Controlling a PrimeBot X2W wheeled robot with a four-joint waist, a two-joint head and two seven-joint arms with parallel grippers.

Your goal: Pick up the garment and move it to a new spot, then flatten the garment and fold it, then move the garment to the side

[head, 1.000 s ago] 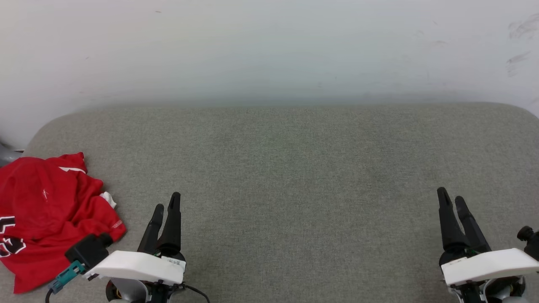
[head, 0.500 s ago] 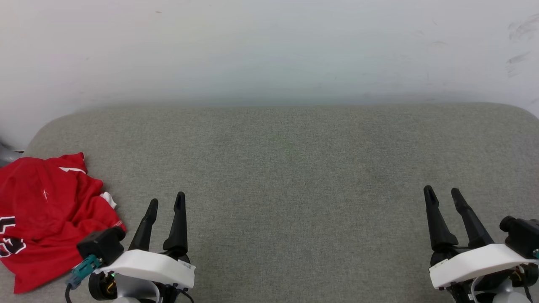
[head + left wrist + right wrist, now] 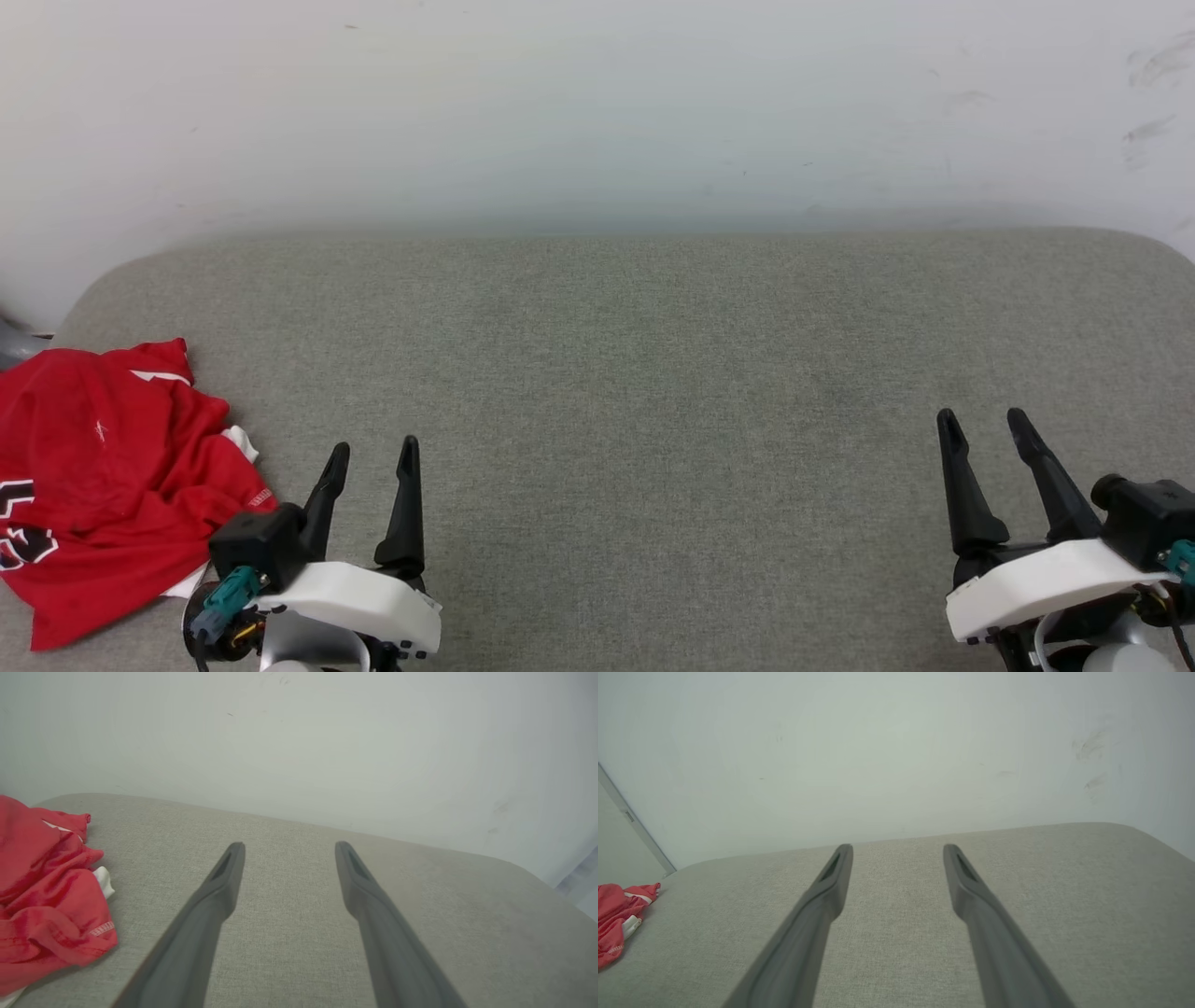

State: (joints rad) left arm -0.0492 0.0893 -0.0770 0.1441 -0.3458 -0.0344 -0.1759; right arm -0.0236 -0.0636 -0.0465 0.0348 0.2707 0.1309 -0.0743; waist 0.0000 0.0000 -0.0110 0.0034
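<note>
The grey padded surface [image 3: 653, 373] spans the frame, with the garment [image 3: 103, 467] crumpled at its lower left. The left gripper [image 3: 373, 445], just beside it, should probably pinch a raised red fold near the edge. It and the right gripper [image 3: 982, 415], lower right, each have 2 fingers spread wide, holding nothing.

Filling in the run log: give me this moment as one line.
stage: before pickup | shirt: crumpled, far left of cushion | left gripper: open, empty, beside shirt | right gripper: open, empty, over bare cushion
</note>
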